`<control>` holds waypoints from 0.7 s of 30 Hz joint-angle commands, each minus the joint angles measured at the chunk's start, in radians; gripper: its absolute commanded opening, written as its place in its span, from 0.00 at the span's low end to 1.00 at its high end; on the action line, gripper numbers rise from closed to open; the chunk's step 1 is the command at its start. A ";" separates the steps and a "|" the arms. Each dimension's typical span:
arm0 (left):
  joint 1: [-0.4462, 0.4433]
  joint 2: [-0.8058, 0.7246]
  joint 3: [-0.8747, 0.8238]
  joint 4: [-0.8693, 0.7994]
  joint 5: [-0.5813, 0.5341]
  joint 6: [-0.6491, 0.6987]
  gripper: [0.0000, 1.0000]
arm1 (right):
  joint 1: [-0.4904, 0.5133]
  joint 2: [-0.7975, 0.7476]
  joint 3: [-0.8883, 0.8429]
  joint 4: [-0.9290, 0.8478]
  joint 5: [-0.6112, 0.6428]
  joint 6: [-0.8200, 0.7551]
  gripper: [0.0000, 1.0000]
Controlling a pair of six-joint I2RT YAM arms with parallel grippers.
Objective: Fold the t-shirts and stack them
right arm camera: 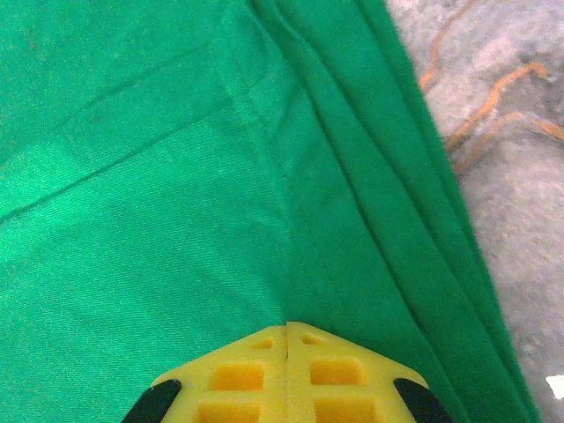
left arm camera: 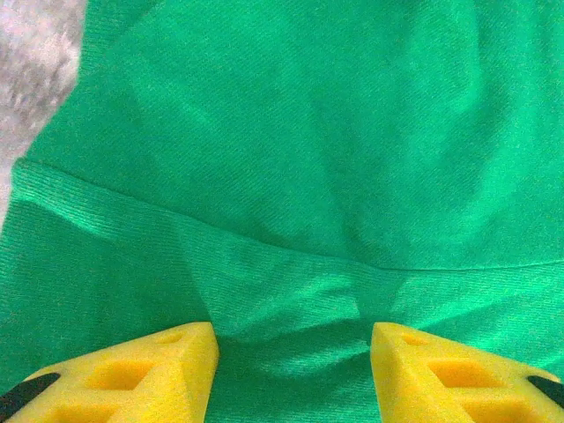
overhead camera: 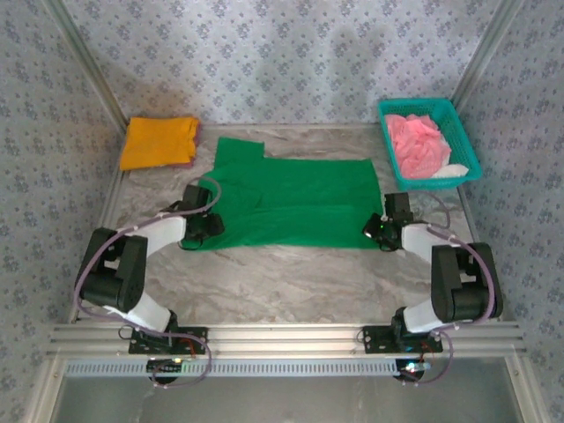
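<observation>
— Looking from the top: where's the green t-shirt [overhead camera: 295,198]?
— Middle of the frame, lying long from left to right. My left gripper [overhead camera: 204,227] sits at its lower left corner, fingers apart. My right gripper [overhead camera: 376,231] is at the lower right corner, squeezed shut.

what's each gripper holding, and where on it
Right gripper looks shut on the green t-shirt at its near-right corner; left gripper open over it, holding nothing.
</observation>
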 commanded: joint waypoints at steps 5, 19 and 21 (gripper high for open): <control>0.049 -0.083 -0.039 -0.167 0.061 -0.072 0.52 | -0.059 -0.157 0.019 -0.165 -0.034 0.010 0.00; 0.048 -0.077 -0.013 -0.138 0.060 -0.046 0.55 | -0.054 0.219 0.485 -0.348 -0.081 -0.127 0.40; 0.049 -0.070 -0.012 -0.135 0.063 -0.041 0.56 | -0.052 0.288 0.535 -0.381 -0.094 -0.145 0.41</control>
